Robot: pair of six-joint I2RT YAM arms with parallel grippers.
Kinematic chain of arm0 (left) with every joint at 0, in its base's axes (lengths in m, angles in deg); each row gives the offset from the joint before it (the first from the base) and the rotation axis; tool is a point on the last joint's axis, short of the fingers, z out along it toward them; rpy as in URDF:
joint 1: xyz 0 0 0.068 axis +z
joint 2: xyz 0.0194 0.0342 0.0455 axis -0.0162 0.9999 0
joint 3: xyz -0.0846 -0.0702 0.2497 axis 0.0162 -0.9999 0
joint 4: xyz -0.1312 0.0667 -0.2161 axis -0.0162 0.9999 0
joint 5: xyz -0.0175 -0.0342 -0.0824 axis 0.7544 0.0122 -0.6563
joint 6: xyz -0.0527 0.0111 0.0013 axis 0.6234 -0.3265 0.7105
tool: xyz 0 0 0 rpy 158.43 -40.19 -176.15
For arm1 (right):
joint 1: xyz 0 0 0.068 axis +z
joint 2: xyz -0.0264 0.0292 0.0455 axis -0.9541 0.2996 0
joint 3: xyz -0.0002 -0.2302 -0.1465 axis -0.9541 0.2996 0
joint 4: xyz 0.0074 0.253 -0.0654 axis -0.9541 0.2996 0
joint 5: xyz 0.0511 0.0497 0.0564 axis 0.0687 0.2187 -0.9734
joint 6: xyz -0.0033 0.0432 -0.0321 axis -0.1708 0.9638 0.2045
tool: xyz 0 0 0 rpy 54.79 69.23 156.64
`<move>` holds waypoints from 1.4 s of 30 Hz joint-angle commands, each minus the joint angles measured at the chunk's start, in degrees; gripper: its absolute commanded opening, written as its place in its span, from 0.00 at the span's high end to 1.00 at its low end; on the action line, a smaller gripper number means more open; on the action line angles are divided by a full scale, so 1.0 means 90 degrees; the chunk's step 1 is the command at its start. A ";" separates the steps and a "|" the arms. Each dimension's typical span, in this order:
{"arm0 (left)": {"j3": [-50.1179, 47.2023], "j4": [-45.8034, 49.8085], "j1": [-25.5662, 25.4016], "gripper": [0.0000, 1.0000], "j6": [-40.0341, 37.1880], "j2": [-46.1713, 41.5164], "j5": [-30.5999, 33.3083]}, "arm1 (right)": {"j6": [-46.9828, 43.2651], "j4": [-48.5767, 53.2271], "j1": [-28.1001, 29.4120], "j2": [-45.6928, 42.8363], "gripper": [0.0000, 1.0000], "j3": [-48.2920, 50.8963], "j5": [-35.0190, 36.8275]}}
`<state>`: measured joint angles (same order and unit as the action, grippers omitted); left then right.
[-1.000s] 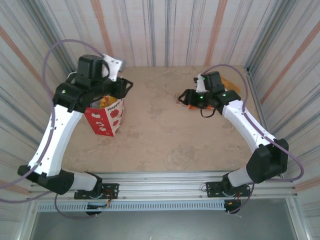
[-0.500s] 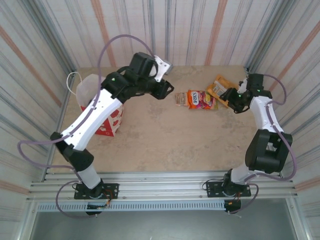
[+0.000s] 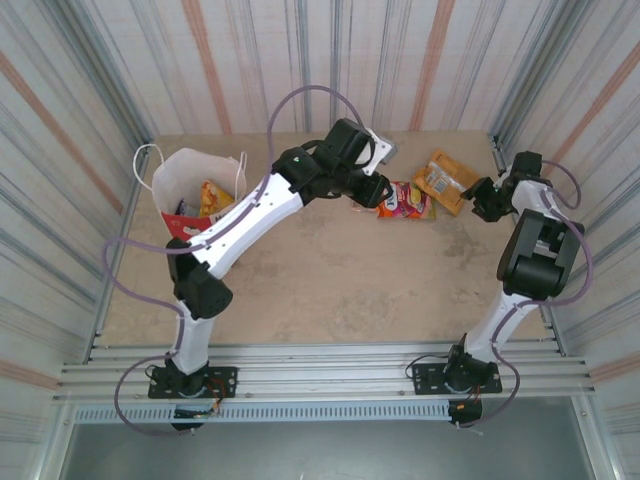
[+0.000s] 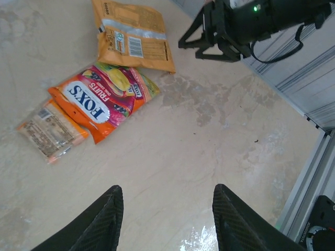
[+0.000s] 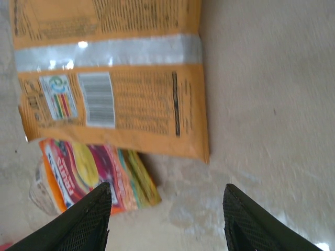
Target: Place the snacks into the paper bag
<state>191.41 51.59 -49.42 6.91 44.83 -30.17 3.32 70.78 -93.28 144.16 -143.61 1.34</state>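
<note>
1. Over the far middle of the surface, poised with the left gripper (image 4: 167, 188), jaws apart and empty, short of the FOX'S packet (image 4: 102, 102).
2. Lying flat there, touching and perhaps overlapping a small orange-red packet (image 4: 51, 130) on one side and the orange packet (image 4: 133, 36) on the other.
3. Just beside that orange packet, hovering with the right gripper (image 5: 166, 187), jaws likewise apart on nothing.
4. Could pinch two packets at once, or drag a neighbour along, because of that crowding.
5. Could skid a packet instead of lifting it: glossy film, flush to the surface, little edge to catch.
6. Could knock the two grippers together, both working near one small cluster.
7. Well apart at the left, the paper bag (image 3: 165, 175), upright and open with packets already inside, count hard to make out. Could tip or crumple at the rim if clipped on the drop.
</note>
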 commanded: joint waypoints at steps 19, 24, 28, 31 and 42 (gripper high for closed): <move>0.0952 0.0061 0.0048 0.51 0.0584 0.0818 -0.0081 | 0.0315 -0.0682 -0.0140 0.1923 0.51 -0.1505 -0.0578; 0.0917 0.0066 0.0036 0.52 0.0751 0.0825 -0.0005 | 0.0354 -0.0869 -0.0186 0.2126 0.56 -0.1594 -0.0888; 0.0887 0.0096 0.0036 0.52 0.0805 0.0802 0.0144 | 0.0424 -0.0983 -0.0191 0.2340 0.58 -0.1671 -0.0997; 0.0872 0.0191 0.0036 0.52 0.0808 0.0748 0.0300 | 0.0442 -0.0973 -0.0193 0.2473 0.70 -0.1746 -0.1051; 0.0219 0.0253 -0.0052 0.52 0.0814 0.0079 0.0938 | -0.0027 -0.0873 -0.0189 0.1411 1.00 -0.1180 -0.1090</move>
<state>195.26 52.55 -49.40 14.01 50.32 -24.57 5.44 61.52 -94.72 162.43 -155.69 -8.37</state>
